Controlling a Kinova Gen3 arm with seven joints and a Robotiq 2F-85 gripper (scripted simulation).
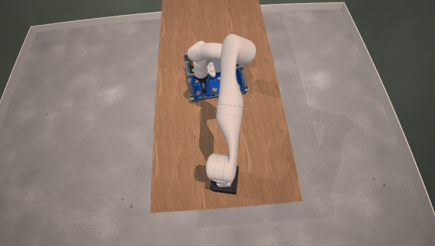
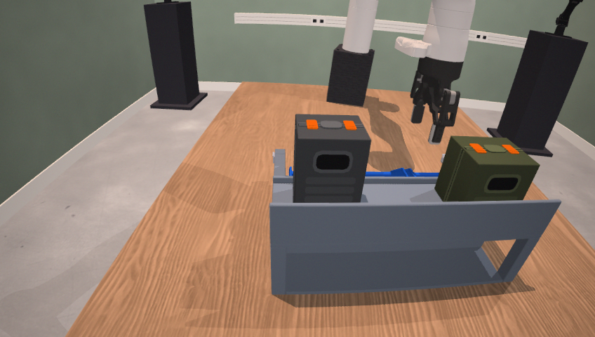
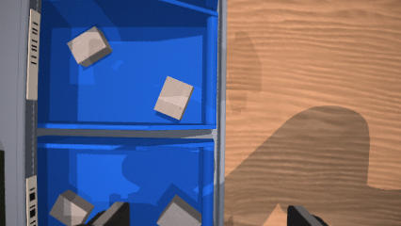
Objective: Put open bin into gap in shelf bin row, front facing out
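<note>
1. Top: white, rounded robot arm [image 1: 229, 91] reaches over the brown wood-grain surface [image 1: 177, 137] [image 2: 200, 200] [image 3: 301, 56], standing on its black base [image 1: 233, 190] [image 2: 348, 79]. Its black two-finger gripper [image 1: 203, 90] [image 2: 425, 131] [image 3: 207, 217] is over the left end of the blue-grey shelf [image 1: 190, 86] [image 2: 396, 227] [image 3: 220, 165]. Open blue bins with blocky parts sit side by side in there. Arm covers part of the row, so I can't say which one is the task's bin, but every blue bin I can make out is in the shelf.

2. Exterior: we're looking at the shelf's back here. A dark grey boxy case [image 2: 332, 166] with orange latches and an olive green one [image 2: 486, 166] stand upright on it, apart. Just a strip of blue bin edge [image 2: 388, 174] peeks out behind. Gripper's fingers are wide apart, nothing between them, and it's up off the shelf.

3. Wrist: upper blue bin [image 3: 127, 89] and lower blue bin [image 3: 99, 169] are right beside each other, two light wooden blocks showing in each. Tan labels with dark marks run along the left edge. Fingertips poke in at the bottom, spread wide.
</note>
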